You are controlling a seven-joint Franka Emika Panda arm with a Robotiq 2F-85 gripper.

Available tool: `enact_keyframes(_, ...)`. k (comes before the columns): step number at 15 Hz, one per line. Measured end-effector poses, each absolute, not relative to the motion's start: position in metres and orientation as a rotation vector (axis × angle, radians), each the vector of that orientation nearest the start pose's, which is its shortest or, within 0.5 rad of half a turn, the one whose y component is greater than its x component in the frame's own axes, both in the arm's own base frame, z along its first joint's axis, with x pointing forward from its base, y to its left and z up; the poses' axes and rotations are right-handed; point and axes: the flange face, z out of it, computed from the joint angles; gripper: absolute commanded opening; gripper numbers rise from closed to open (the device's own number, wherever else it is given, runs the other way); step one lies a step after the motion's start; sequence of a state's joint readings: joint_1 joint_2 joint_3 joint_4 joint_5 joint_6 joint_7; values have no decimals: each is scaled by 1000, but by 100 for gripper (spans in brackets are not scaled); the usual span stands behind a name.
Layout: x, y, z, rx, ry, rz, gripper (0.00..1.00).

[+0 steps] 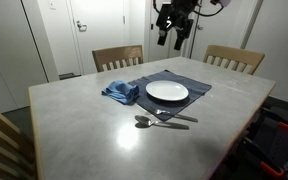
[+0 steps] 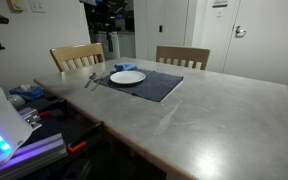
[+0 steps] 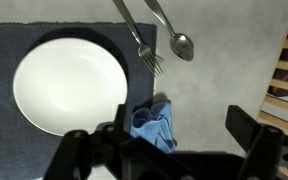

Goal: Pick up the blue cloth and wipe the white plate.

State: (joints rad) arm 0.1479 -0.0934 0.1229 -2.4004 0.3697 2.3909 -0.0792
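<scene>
I am at the very start, the reach toward the cloth; nothing has been grasped yet. My fingers (image 3: 252, 140) stand spread wide and hold nothing; in an exterior view they hang high above the far edge of the table (image 1: 74, 130), well clear of everything on it.

The blue cloth (image 1: 120, 92) lies crumpled on the left edge of the dark placemat (image 1: 196, 82), just beside the white plate (image 1: 167, 92) and, as far as I can tell, touching or nearly touching its rim; the plate sits in the middle of the mat and looks bare. A fork (image 3: 144, 45) and a spoon (image 3: 181, 45) lie side by side on the near side of the plate, part on the mat and part off it.

In the wrist view the cloth (image 3: 154, 125) shows between my fingers, but I judge I am not yet right above it. The next move, I think, is sideways toward the cloth, still high, then a descent onto the highest fold, closing over a bunched ridge rather than a flat corner; I should keep the finger on the plate's side off the rim, and stay away from the cutlery.
</scene>
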Motion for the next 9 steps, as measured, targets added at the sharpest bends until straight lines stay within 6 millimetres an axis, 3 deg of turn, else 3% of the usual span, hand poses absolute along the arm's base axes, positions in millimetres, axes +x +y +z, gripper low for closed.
enact_keyframes(5,514,161,350,-2784,-223,-144,100)
enact_keyframes(9,517,164,348,-2783,-226,-140,100)
